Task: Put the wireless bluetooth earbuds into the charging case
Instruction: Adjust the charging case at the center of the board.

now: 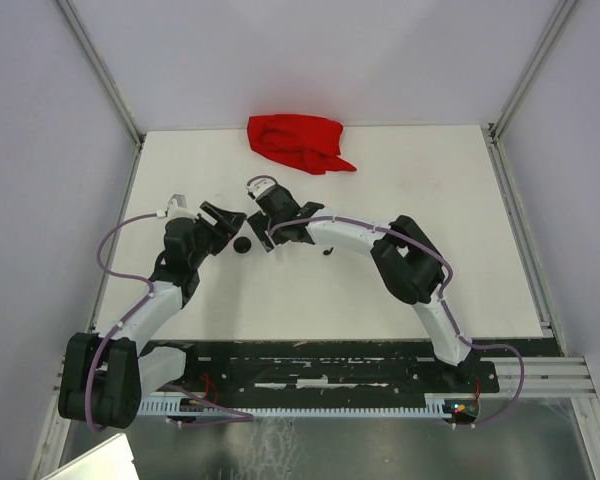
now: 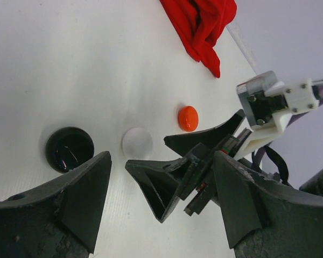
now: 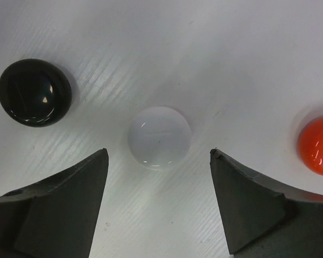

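We find the right gripper (image 3: 159, 155) poised over the white case (image 3: 159, 136), fingers wide apart and empty. The left gripper (image 2: 161, 156) crowds close beside it, fingers likewise apart, holding nothing. The black case (image 3: 35, 92) and orange-red case (image 3: 317, 146) flank the white one. We cannot make out any earbuds. We advise a straight descent, jaws centred on the rim, with the left arm clear.
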{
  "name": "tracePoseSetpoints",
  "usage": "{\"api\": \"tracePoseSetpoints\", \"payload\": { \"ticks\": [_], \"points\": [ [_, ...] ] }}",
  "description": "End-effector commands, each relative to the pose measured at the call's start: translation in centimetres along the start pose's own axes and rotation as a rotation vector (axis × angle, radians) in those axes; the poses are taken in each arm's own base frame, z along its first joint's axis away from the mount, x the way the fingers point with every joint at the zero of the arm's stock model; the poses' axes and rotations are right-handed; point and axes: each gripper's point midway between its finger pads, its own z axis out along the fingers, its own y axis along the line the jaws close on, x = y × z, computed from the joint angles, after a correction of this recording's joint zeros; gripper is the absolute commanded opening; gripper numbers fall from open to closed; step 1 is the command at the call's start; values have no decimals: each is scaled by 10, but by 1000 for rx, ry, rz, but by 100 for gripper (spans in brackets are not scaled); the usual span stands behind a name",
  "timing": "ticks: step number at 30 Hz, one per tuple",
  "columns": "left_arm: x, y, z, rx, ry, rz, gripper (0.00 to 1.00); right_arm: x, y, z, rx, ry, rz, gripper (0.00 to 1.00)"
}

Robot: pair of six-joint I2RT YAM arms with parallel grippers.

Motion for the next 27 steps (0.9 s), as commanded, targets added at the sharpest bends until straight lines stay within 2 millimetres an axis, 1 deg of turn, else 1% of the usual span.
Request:
{"api": "tracePoseSetpoints", "payload": {
  "ticks": [1,8,15,27],
  "points": [
    [-19,-26,-3,74,-40,31,84,-11,5,4,-4,-15,6,85],
    [-19,-29,-5,88,-34,33,89,-5,5,14,3,0,1,83],
    [-25,-28,-9,75,-52,28,89,-2,4,18,14,3,6,78],
    [-27,-25,-9,66,-55,24,89,1,-6,25,22,7,39,68]
  ]
}}
